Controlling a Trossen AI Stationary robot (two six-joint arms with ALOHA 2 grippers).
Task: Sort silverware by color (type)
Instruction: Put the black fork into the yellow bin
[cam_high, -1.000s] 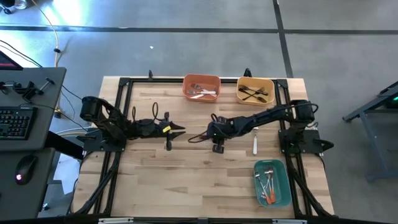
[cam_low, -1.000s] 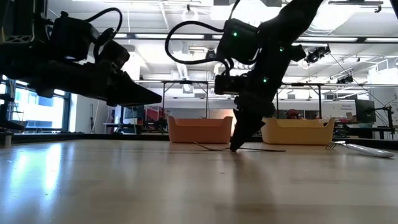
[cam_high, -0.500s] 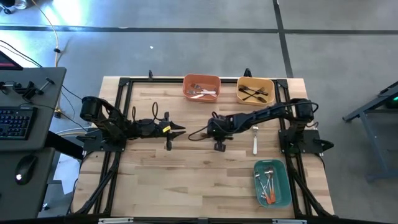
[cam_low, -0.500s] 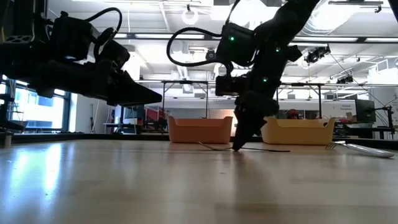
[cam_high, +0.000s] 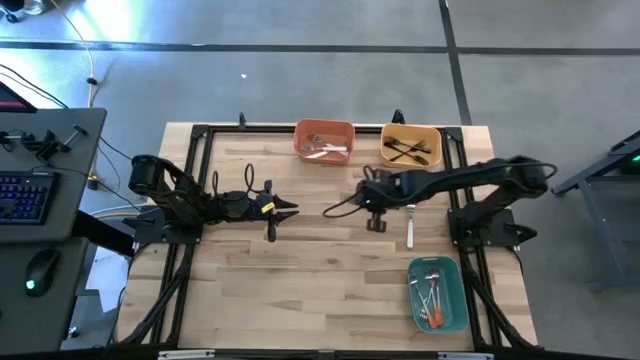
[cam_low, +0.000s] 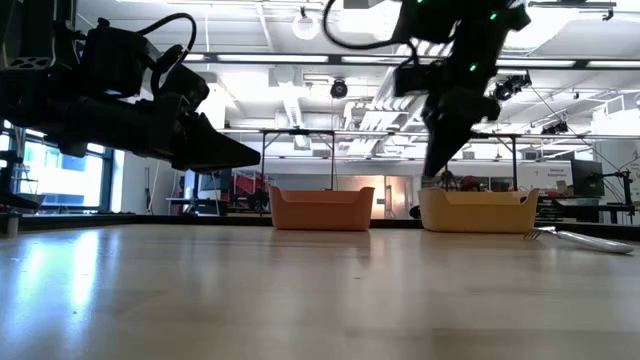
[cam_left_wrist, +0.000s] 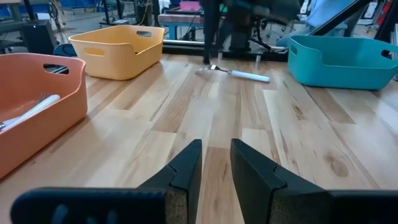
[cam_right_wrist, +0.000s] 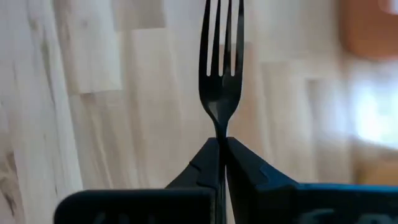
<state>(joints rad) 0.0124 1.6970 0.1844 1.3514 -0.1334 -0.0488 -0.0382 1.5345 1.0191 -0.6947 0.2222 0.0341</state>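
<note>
A: Start with the bins. What is in each?

B: In the high view three sit on the surface. Along the far edge, the orange bin holds white-handled forks, and the yellow bin beside it holds black-handled forks. Near the right edge, toward the near corner, the teal bin holds forks with red-orange handles.

A: Anything loose?

B: One white-handled fork lies on the bare wood between the yellow and teal bins.

A: And the arms?

B: The right pincer is pressed together, pinching a dark fork by its neck, tines pointing away from the wrist. From above, that pincer hangs over the middle of the surface, just in front of the yellow bin.

A: Does the overhead picture show that fork?

B: Not clearly; only the right wrist view does. The low view shows the pincer lifted off the wood, in line with the yellow bin.

A: The left arm?

B: It waits over the left half, its pincer slightly spread and holding nothing. Its wrist view shows the loose fork lying before the teal bin.
</note>
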